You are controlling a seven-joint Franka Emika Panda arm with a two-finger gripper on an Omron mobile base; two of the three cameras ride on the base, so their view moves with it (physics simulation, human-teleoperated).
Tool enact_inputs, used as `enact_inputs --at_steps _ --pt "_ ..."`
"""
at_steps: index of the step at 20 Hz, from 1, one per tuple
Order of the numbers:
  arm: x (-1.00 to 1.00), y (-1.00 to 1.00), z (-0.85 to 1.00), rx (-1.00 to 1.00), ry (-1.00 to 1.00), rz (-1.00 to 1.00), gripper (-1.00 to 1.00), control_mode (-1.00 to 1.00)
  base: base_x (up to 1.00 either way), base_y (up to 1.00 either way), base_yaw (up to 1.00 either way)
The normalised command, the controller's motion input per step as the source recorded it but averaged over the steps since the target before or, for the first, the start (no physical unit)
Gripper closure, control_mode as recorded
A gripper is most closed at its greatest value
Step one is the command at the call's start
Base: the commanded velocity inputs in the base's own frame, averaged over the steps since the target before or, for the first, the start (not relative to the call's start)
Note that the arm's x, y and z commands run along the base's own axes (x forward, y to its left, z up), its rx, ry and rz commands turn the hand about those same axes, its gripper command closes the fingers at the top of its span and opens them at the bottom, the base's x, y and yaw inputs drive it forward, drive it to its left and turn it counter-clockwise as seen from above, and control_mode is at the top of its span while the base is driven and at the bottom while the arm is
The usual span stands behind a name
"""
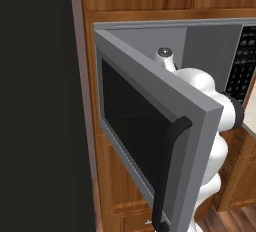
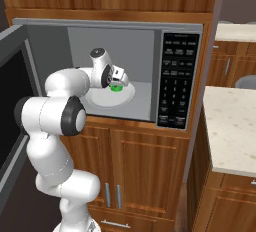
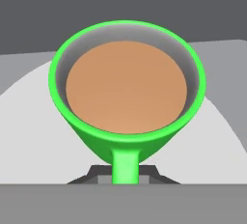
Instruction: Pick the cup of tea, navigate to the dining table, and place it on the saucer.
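The cup of tea (image 3: 126,85) is a bright green mug, white inside and full of brown liquid. It stands over the white turntable plate (image 2: 102,99) inside the open microwave (image 2: 180,76). The cup (image 2: 116,88) is small in the right base view, just under the hand. My arm reaches into the microwave cavity. My gripper (image 3: 125,175) has its dark fingers (image 3: 96,174) tight on either side of the cup's handle (image 3: 126,162), shut on it. The saucer is out of view.
The microwave door (image 1: 150,126) swings wide open to the left, beside my arm, with its black handle (image 1: 167,171) facing out. Wooden cabinets (image 2: 145,171) sit above and below. A beige speckled counter (image 2: 232,126) stands to the right.
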Motion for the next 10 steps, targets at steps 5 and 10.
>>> enact_inputs --at_steps 5,10 --pt "-0.68 -0.21 0.16 0.03 -0.08 0.0 1.0 -1.0 0.0 0.0 0.0" --pt "-1.0 -0.49 0.59 0.09 -0.05 0.03 1.0 -1.0 0.0 0.0 0.0"
